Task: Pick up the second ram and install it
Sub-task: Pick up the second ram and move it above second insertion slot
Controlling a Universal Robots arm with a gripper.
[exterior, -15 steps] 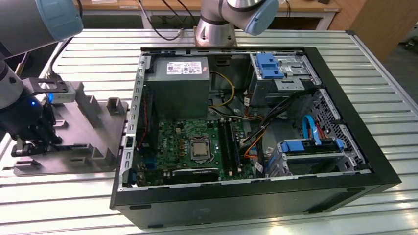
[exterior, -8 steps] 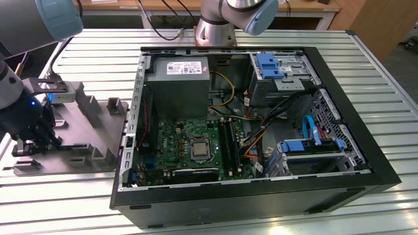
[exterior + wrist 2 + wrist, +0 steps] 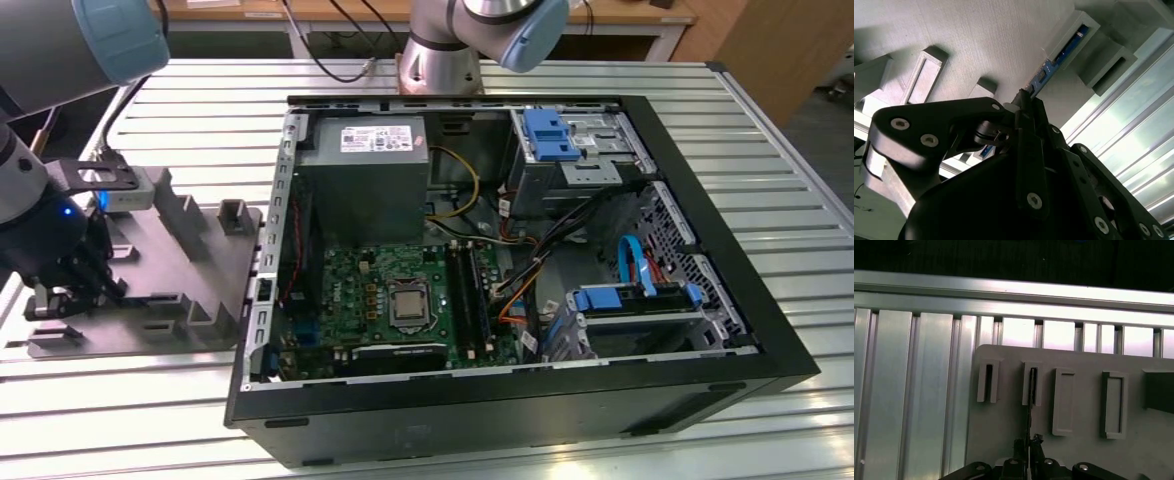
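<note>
While the dark blue-black ram stick (image 3: pixel 1064 52) stands on edge in the grey slotted plastic holder (image 3: pixel 200 255), lower left of the exterior view, the black gripper (image 3: pixel 1024 102) fingers pinch it. Best lifted straight out, no twist.

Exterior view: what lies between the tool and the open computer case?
The grey slotted holder stretches from under the tool almost to the case, in the exterior view.
</note>
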